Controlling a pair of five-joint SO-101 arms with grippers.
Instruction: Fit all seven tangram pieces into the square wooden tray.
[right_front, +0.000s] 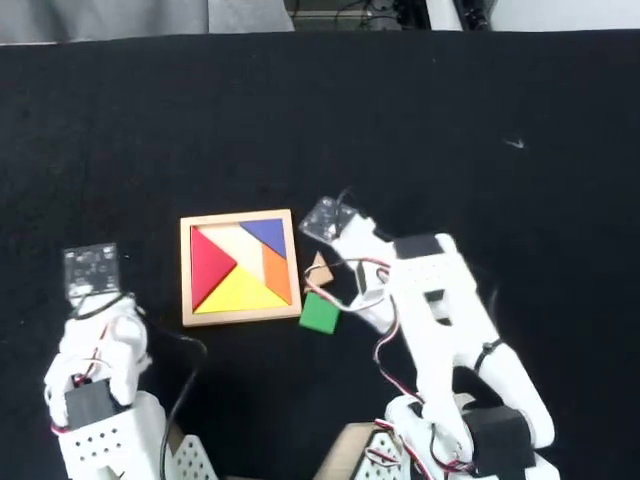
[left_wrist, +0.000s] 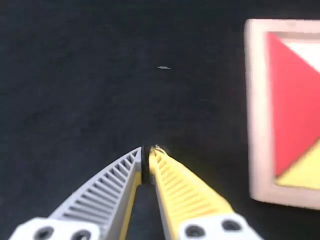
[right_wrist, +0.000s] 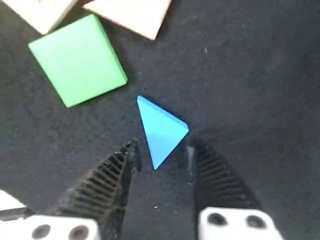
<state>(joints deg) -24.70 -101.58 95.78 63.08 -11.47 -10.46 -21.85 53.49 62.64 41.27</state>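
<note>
Square wooden tray (right_front: 186, 270) sits on the desk (right_front: 450, 120), partly filled. Green square (right_front: 319, 314) and tan triangle (right_front: 320, 268) wait just beside its rim. Right gripper (right_wrist: 161, 148) straddles the small blue triangle (right_wrist: 161, 131), fingers (right_wrist: 115, 175) narrowly apart either side and apparently not yet pinching, so probably lined up for a grasp. Left gripper (left_wrist: 149, 151) is pressed together, empty, moving beside the tray and out of the way.

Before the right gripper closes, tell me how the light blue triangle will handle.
The light blue triangle looks like a rigid flat block, so it probably won't bend. Its slanted edges face the open right gripper, so it may twist or slip out when squeezed. Flat on the black cloth, it shouldn't roll.
</note>
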